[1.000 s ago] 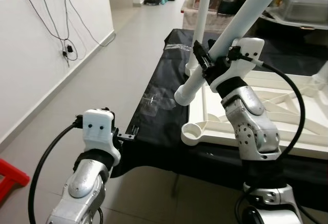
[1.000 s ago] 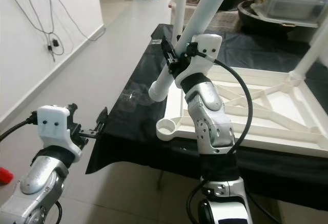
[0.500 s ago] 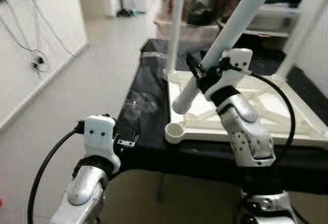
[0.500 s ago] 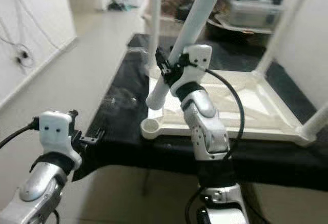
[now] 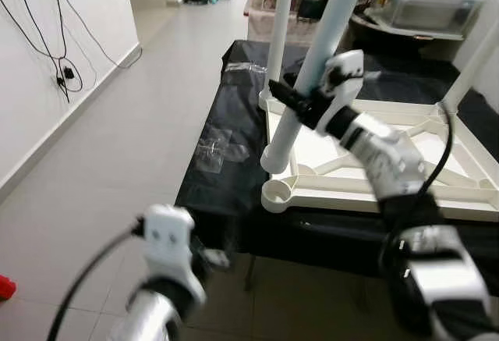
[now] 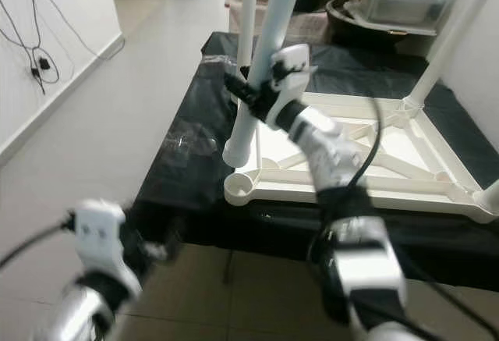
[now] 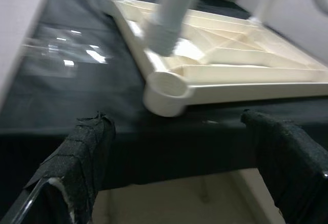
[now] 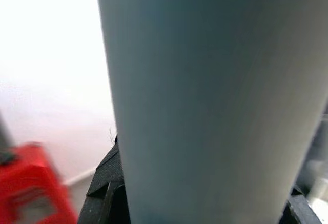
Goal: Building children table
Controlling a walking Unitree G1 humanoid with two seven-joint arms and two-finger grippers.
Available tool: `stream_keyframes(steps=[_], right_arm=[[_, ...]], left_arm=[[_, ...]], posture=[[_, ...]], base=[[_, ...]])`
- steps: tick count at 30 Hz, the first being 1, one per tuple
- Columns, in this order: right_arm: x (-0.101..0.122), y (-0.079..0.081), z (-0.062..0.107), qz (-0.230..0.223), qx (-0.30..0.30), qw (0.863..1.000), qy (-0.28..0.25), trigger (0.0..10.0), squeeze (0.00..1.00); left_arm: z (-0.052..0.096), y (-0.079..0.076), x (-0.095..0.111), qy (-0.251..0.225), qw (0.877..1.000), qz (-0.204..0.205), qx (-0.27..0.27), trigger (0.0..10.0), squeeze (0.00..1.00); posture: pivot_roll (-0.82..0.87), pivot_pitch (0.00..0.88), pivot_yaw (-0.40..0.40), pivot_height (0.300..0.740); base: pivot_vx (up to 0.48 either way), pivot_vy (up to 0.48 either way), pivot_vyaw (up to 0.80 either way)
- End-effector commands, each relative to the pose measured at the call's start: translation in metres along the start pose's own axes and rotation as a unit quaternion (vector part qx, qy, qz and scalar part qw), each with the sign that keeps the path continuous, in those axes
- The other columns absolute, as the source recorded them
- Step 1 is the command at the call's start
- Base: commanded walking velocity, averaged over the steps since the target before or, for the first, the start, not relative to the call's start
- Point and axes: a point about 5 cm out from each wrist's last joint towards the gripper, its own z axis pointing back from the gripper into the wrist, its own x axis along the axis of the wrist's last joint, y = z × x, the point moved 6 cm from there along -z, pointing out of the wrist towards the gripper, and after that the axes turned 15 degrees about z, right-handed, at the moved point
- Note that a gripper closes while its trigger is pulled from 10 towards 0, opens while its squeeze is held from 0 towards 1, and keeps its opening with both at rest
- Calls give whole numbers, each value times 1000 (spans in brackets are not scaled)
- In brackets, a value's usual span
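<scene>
The white tabletop (image 5: pixel 405 194) lies upside down on a black-covered surface. Its near-left corner has a round socket (image 5: pixel 277 194). My right gripper (image 5: pixel 290 105) is shut on a white table leg (image 5: pixel 281 142), which leans steeply. The leg's lower end hangs just above and behind that socket. In the right wrist view the leg (image 8: pixel 205 106) runs between the black fingers (image 8: pixel 105 185). My left gripper (image 7: pixel 179 157) is open, low in front of the table edge, with the socket (image 7: pixel 166 88) ahead of it. It looks blurred in the left eye view (image 5: pixel 212 259).
Two white legs (image 5: pixel 279 13) (image 5: pixel 475 52) stand upright in other corners. A clear plastic bag (image 5: pixel 218 150) lies on the black cover (image 5: pixel 234 193). Storage bins (image 5: pixel 425 5) stand behind. Open floor and a wall with cables (image 5: pixel 62 68) lie to the left.
The camera has shifted. The held leg has tipped more upright, its lower end closer to the corner socket. My left arm has dropped lower in front of the table edge.
</scene>
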Motion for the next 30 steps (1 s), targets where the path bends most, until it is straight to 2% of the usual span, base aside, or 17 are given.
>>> stream_keyframes(steps=[1, 6, 8, 14, 24, 27, 30], right_arm=[[4, 6, 1, -21, 47, 999, -15, 10000, 0], [14, 18, 3, -20, 136, 990, -27, 10000, 0], [14, 21, 4, -17, 154, 988, -26, 10000, 0], [3, 29, 5, -3, 204, 979, -15, 10000, 0], [-2, 36, 9, 6, 242, 970, -4, 10000, 0], [-2, 37, 15, 10, 268, 963, -3, 10000, 0], [-1, 37, 18, 11, 280, 960, -5, 10000, 0]], left_arm=[[5, -5, -5, 17, 1000, 4, -9, 10000, 0], [14, -13, -11, 38, 999, 1, -30, 10000, 0], [16, -13, -10, 39, 999, 1, -30, 10000, 0], [22, -17, -10, 48, 998, 7, -33, 10000, 0], [24, -17, -12, 55, 998, 6, -30, 10000, 0], [27, -13, -16, 73, 995, -59, -45, 10000, 0], [27, -12, -17, 79, 993, -69, -47, 10000, 0]], posture=[[130, 257, -68, 740], [138, 288, -67, 740], [141, 292, -67, 740], [145, 301, -59, 740], [144, 300, -58, 740], [148, 294, -56, 740], [149, 288, -54, 740]], base=[[0, 0, 0], [0, 0, 0], [0, 0, 0], [0, 0, 0], [0, 0, 0], [0, 0, 0], [0, 0, 0]])
